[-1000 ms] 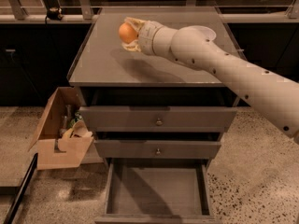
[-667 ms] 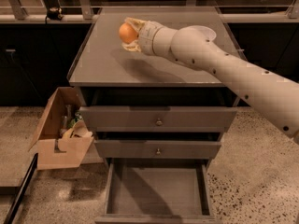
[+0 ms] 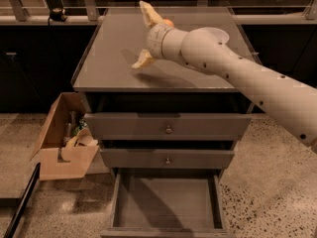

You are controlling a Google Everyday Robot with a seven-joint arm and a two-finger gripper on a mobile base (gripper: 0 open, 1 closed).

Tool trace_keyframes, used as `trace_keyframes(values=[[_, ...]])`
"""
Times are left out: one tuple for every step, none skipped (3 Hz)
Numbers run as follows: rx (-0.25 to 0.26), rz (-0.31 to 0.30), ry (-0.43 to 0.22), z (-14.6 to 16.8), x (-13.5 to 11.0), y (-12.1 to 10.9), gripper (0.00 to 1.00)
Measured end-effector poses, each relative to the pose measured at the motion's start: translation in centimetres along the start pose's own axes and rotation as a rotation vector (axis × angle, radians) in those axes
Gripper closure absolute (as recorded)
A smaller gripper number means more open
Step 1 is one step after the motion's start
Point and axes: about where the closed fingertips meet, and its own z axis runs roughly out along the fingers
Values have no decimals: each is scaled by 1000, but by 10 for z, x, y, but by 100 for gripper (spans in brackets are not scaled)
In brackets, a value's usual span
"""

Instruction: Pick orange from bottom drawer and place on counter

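- We are seeing the orange (image 3: 169, 22) only as a small sliver, far back over the surface (image 3: 111, 58). It is peeking out behind the wrist, just beside the base of the upper finger. We cannot tell whether it is resting on the surface.
- The hand (image 3: 139, 35) is hovering over the middle of the surface. Its two pale fingers (image 3: 148, 15) are standing wide apart, one pointing toward the back edge and the other toward the front.
- The pale arm (image 3: 247, 78) is reaching in from the right and crossing over the surface's right front corner.
- A white bowl (image 3: 218, 32) is sitting on the right rear part of the surface, partly hidden behind the arm.
- The surface is lying flat and grey-brown, with a thin clear rim running along its edges.
- Under it, the two upper drawers (image 3: 168, 126) are sitting closed, each showing a round knob. The bottom drawer (image 3: 168, 202) is standing pulled out, its flat floor showing.
- A cardboard box (image 3: 59, 157) is sitting on the floor left of the cabinet, flaps open, holding things we cannot make out.
- The speckled floor (image 3: 270, 182) is spreading around the cabinet, and a pale ledge (image 3: 29, 20) is running along the dark back wall.
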Motion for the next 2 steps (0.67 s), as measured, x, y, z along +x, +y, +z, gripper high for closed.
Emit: trace_keyframes(values=[[1, -1, -6, -1, -1, -1, 0], [5, -7, -32, -3, -4, -4, 0]])
